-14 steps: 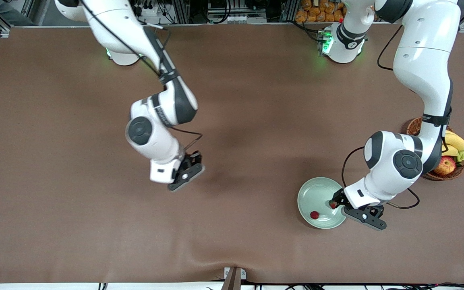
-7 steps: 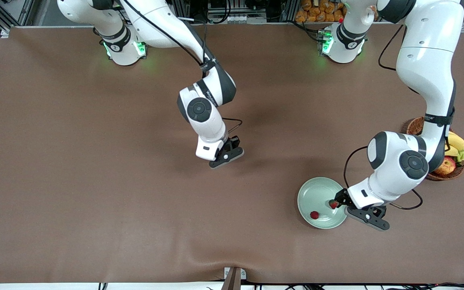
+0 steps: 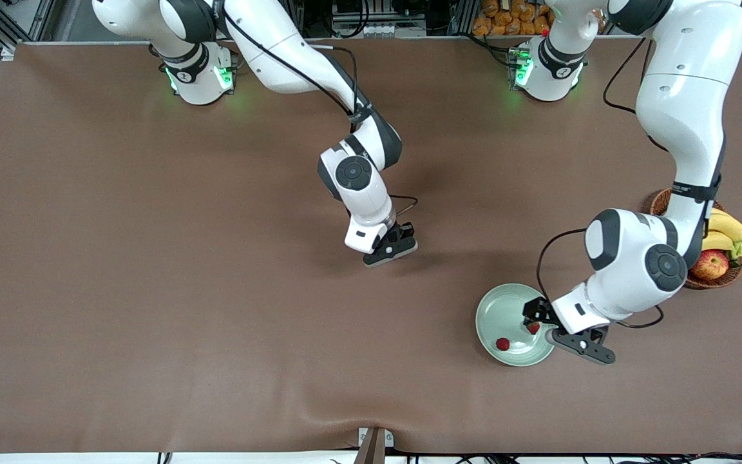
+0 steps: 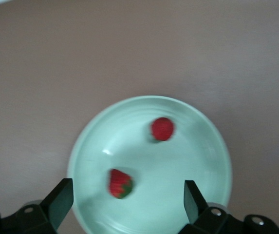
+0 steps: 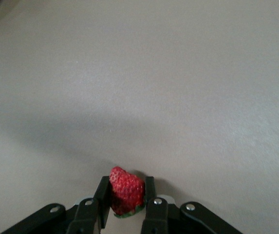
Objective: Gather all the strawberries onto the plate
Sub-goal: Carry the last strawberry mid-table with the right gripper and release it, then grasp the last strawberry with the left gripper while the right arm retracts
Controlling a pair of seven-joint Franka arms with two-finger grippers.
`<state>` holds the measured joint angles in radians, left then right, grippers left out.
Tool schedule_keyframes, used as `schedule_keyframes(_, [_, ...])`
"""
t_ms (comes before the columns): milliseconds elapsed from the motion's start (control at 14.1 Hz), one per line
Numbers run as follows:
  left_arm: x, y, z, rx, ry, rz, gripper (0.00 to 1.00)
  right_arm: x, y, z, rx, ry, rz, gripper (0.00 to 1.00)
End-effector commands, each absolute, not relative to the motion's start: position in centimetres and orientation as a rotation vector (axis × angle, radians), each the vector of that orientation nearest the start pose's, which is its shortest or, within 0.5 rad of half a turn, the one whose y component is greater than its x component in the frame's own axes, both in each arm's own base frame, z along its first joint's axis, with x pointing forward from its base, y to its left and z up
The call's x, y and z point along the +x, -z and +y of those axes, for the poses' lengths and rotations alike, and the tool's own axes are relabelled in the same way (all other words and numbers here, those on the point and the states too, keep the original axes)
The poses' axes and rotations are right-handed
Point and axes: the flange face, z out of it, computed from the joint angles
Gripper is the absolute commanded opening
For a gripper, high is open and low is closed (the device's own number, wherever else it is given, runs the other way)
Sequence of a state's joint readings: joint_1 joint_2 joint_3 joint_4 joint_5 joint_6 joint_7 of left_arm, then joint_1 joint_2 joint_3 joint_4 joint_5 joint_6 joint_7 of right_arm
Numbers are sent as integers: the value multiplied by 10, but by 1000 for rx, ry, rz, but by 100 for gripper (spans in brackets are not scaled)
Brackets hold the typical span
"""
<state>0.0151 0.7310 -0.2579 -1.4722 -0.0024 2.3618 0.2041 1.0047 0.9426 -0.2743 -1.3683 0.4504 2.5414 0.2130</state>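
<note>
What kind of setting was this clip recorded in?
Most likely a robotics lab bench: two white arms bolted along a brown-covered table, metal framing and cables at its edge. The props are a mint plate holding two strawberries and a wicker fruit basket.

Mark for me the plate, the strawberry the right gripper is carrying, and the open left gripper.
plate [image 3: 496, 308]: front view, bare inner surface.
carried strawberry [image 5: 126, 190]: right wrist view, red body between the fingers.
left gripper [image 4: 127, 200]: left wrist view, midway between its open fingertips, over the plate.

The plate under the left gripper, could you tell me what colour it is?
Pale mint green, plain and glossy; the plate shows best in the left wrist view.
</note>
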Motion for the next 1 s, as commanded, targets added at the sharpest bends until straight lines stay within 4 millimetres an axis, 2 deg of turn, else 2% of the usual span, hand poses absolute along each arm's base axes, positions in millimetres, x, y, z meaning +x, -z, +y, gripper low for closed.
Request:
schedule_keyframes(0, [706, -284, -167, -3288, 177, 441, 100, 546, -201, 540, -2865, 329, -434, 100])
schedule_keyframes(71, [700, -277, -174, -3294, 138, 409, 100, 549, -212, 538, -2861, 343, -429, 100])
schedule_keyframes(142, [696, -271, -177, -3295, 116, 405, 100, 557, -221, 530, -2863, 343, -409, 100])
schedule_keyframes(213, [693, -271, -187, -3294, 112, 411, 100, 568, -233, 517, -2861, 349, -375, 100])
schedule_keyframes(427, [667, -271, -256, -3249, 87, 340, 100, 602, -270, 462, -2882, 317, -258, 100])
schedule_keyframes(569, [650, -269, -298, -3205, 100, 356, 100, 623, -310, 422, -2922, 265, -199, 100])
schedule_keyframes(711, [634, -269, -333, -3207, 102, 346, 100, 634, -353, 382, -2964, 178, -150, 100])
schedule_keyframes(853, [613, -262, -372, -3209, 88, 384, 100, 641, -385, 347, -2988, 145, -136, 100])
schedule_keyframes(925, [607, -256, -384, -3211, 91, 411, 100, 642, -397, 328, -2994, 126, -137, 100])
